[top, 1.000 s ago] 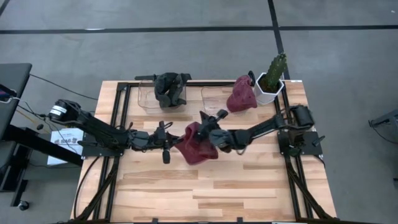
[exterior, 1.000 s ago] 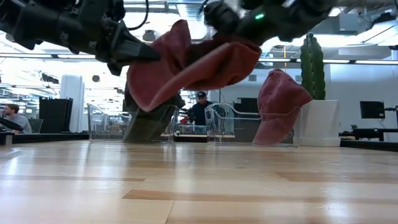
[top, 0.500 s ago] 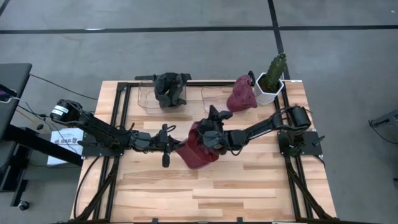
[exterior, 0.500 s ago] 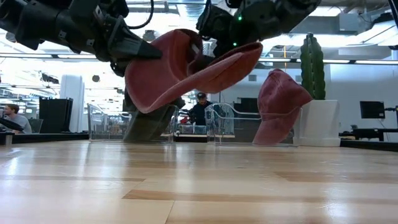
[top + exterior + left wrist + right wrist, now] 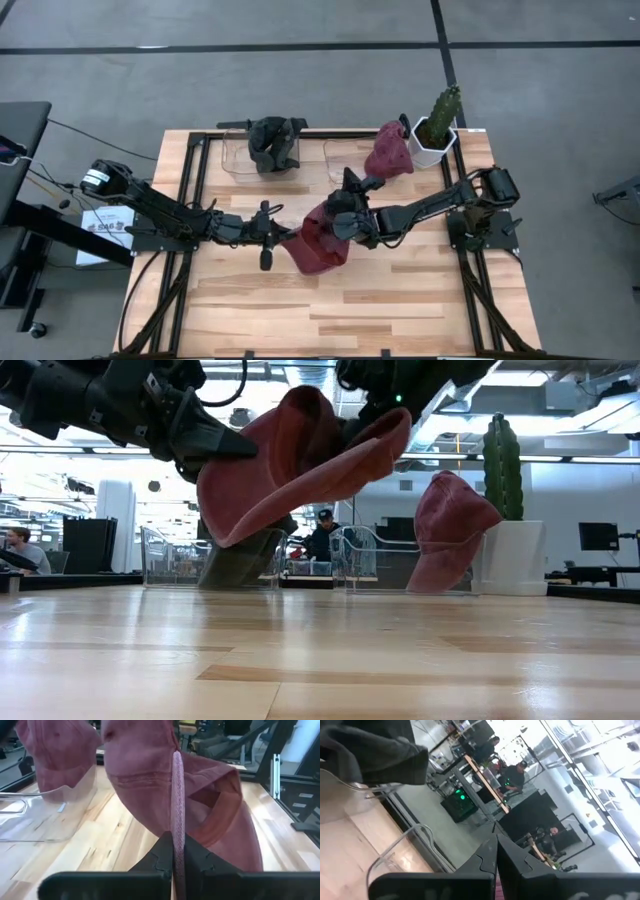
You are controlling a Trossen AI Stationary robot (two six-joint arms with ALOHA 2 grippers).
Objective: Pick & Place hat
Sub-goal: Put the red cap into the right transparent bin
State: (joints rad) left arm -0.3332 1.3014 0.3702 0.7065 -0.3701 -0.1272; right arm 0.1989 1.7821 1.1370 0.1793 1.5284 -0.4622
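A maroon hat (image 5: 322, 243) hangs above the table's middle between my two grippers, clear of the wood in the low view (image 5: 300, 465). My left gripper (image 5: 284, 237) comes at it from the table's left and is shut on its edge. My right gripper (image 5: 378, 402) reaches in from the right, level, with shut fingers (image 5: 495, 855) at the hat's raised right end. A second maroon hat (image 5: 388, 150) leans on the right clear bin beside the cactus pot. A dark hat (image 5: 272, 142) sits in the left clear bin. My left gripper pinches the hat's stitched edge (image 5: 178, 827) between its two fingers, the edge standing on end in the gap. The fingers come nearly level from the table's left. The hat hangs beyond them, lifted clear, slanting up toward the right arm. My right gripper stands at the hat's upper right end (image 5: 395, 428). Its wrist view shows no cloth between its fingertips. Whether it holds or only touches the hat I cannot tell.
Two clear bins (image 5: 240, 155) (image 5: 345, 158) stand along the far edge, with a white pot holding a cactus (image 5: 437, 130) at the far right corner. Bare wood lies across the near half (image 5: 330, 310). People sit in the room beyond the table.
My right gripper has risen a little and rolled its wrist. The hat's right end has tipped up with it, so the hat slants more steeply and looks more open from above. My left gripper has kept its hold and its place.
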